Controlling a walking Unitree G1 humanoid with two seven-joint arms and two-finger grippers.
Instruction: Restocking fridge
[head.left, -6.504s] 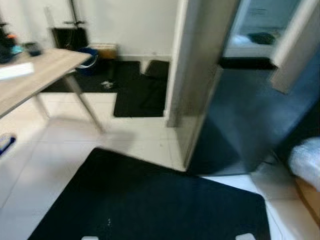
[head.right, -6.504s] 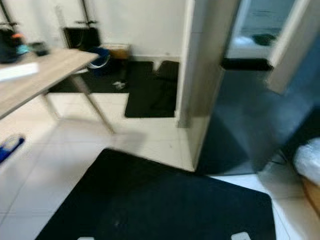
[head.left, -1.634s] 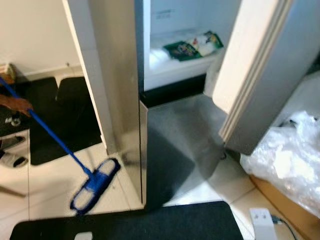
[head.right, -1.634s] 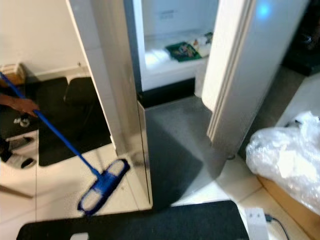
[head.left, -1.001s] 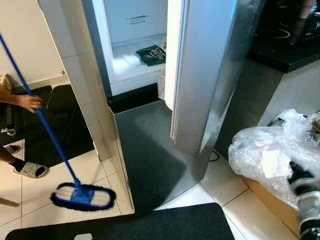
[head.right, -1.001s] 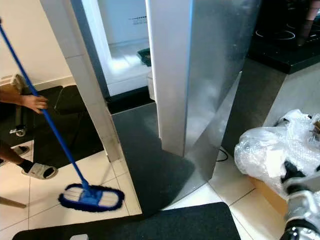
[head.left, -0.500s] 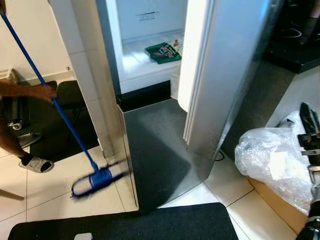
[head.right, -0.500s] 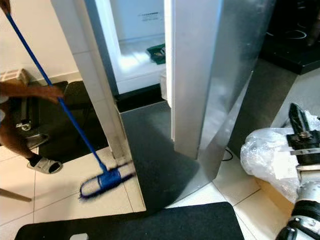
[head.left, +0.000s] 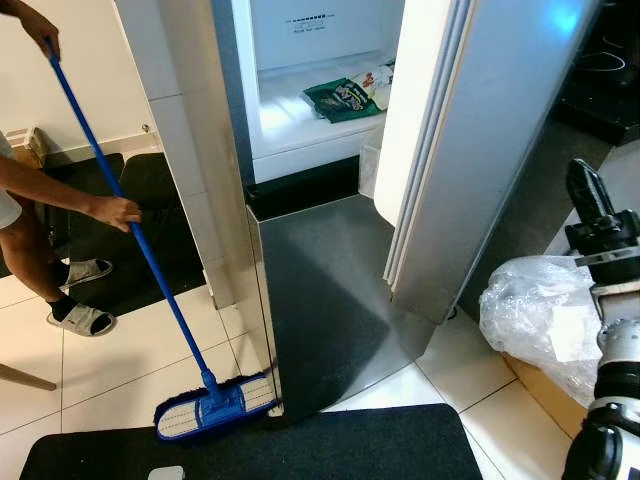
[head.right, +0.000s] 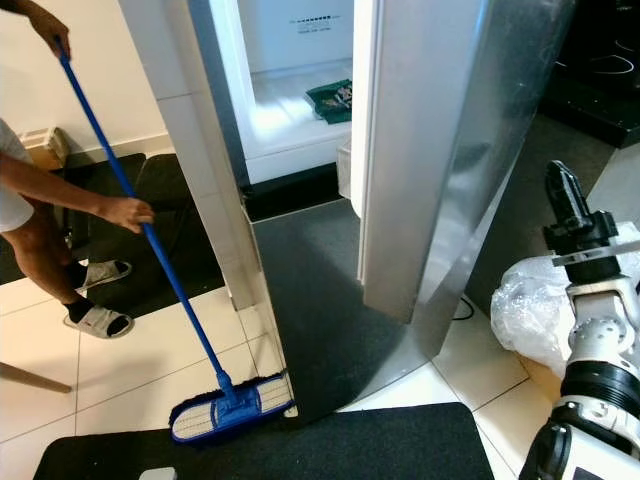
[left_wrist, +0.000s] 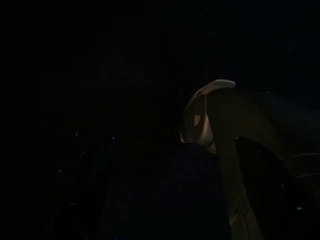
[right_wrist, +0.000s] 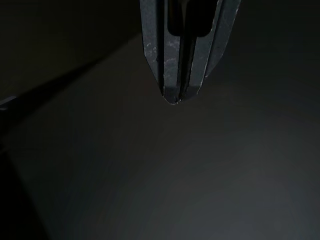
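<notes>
The floor (head.left: 130, 350) is pale tile with a black mat (head.left: 300, 450) near the robot. A person (head.left: 40, 200) pushes a blue mop (head.left: 205, 405) beside the tall fridge (head.left: 220, 150), whose silver door (head.left: 490, 150) stands open. A green packet (head.left: 340, 98) lies flat inside. The right gripper (head.right: 558, 185) points up beside the door, fingers pressed together, holding nothing.

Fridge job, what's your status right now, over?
Right gripper raised by the fridge door, fingers shut, empty. Fridge open, green packet on its shelf. Person mopping at left, mop by the fridge corner.
</notes>
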